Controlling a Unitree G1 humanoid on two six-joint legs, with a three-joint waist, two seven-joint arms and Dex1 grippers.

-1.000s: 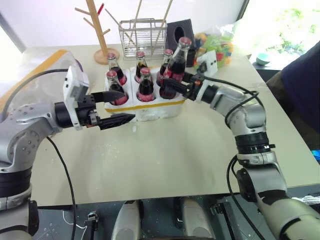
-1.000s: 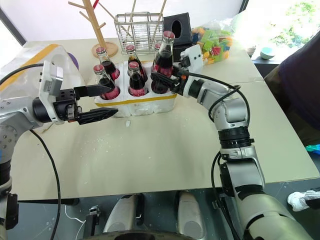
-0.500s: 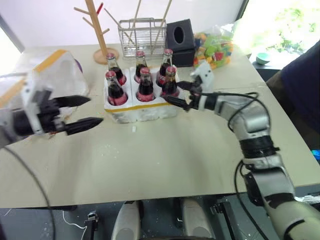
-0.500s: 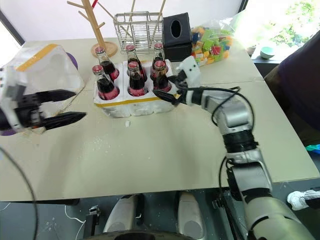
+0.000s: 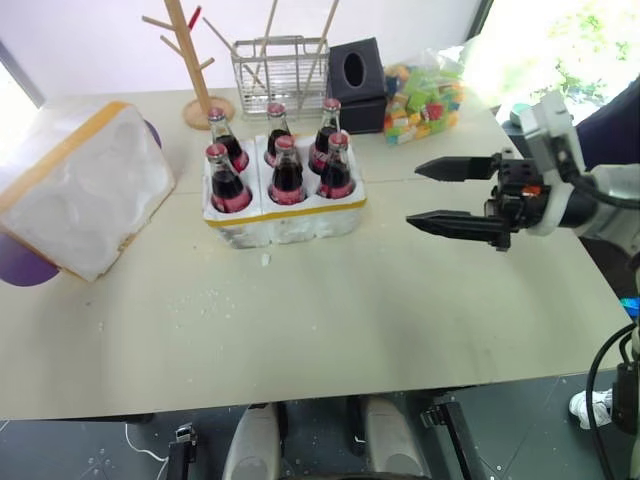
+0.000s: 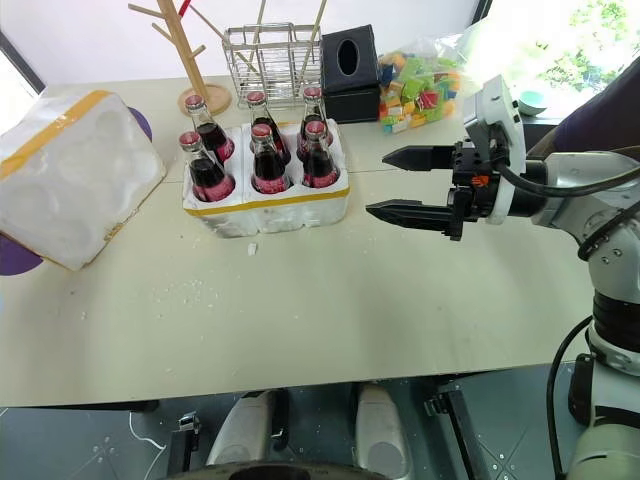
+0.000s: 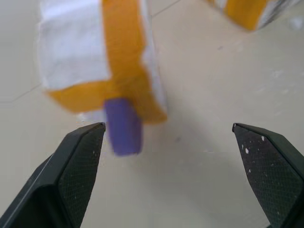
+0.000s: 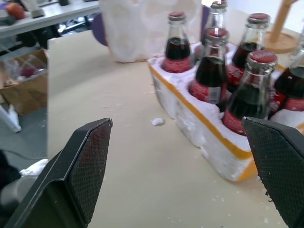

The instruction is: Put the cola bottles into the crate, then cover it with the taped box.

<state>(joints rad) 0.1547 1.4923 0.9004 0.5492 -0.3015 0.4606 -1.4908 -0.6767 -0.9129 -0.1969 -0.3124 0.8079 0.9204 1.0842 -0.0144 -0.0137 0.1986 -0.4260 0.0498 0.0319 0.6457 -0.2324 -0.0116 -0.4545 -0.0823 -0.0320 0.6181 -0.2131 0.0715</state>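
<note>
Six cola bottles (image 5: 287,165) seated in crate (image 5: 285,213), taped box (image 5: 80,190) tilted on table well apart at left, right gripper (image 5: 452,195) and left gripper (image 7: 175,175) spread and empty; risk of lowering box askew, striking caps, toppling bottles.

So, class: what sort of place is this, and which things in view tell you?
Probably an office or lab set up for robot trials, not a home: a plain table with a staged crate of cola bottles, and, in the right wrist view, another desk and a cardboard box behind.
</note>
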